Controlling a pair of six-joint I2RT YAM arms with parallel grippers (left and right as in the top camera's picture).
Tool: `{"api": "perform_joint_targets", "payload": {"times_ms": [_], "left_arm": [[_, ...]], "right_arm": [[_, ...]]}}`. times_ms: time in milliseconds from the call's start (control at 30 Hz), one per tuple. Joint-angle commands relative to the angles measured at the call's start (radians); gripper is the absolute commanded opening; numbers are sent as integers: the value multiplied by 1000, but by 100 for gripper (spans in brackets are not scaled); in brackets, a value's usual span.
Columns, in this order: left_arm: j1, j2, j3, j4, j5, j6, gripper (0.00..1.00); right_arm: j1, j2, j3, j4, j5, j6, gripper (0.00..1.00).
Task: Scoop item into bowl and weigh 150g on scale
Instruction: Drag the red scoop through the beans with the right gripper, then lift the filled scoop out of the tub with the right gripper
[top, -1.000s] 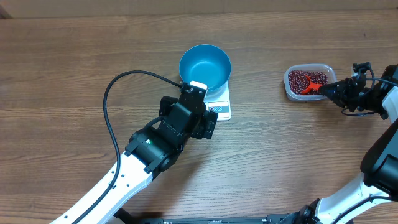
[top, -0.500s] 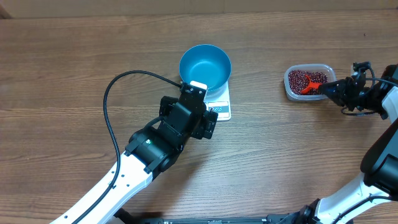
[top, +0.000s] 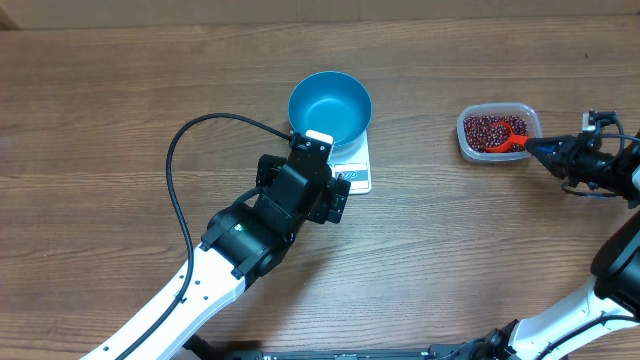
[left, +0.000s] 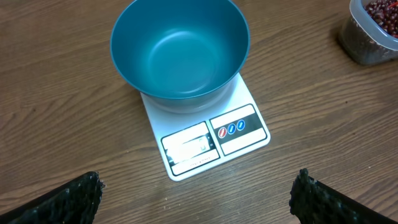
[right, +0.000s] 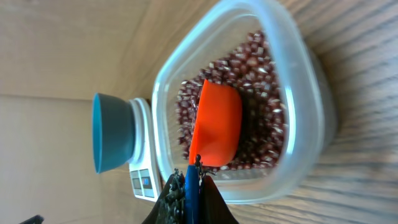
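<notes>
Fingers (left: 68, 199) of the left gripper (top: 325, 195) stand spread wide and hold nothing, hovering at 8 o'clock of the white scale (top: 355, 172). The blue bowl (top: 330, 105) sits on the scale. Well apart at 3 o'clock on the worktop (top: 100, 100), the clear tub (top: 465, 140) holds the red-brown beans (top: 485, 128). At the tub's 4 o'clock, the right gripper (top: 545, 150) has its fingers pinched tight on the handle of the orange-red scoop (right: 217, 124), whose cup lies among the beans.

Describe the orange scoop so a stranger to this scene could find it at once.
On the brown wooden table, look right of the round blue bowl to the clear plastic tub of small maroon beans. The orange-red plastic scoop sits inside, the only bright thing there.
</notes>
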Motion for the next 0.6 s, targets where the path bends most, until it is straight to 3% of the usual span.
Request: {"api": "perform_joint_targets", "payload": {"times_ms": [0,567], "left_arm": [[-1,9,-7,1,-17,-14,100],[-1,9,-7,1,-18,-14,99]], "right_arm": [[3,9,-6,-3,-85,-46,4],[3,9,-6,-14,-164,-45,4]]}}
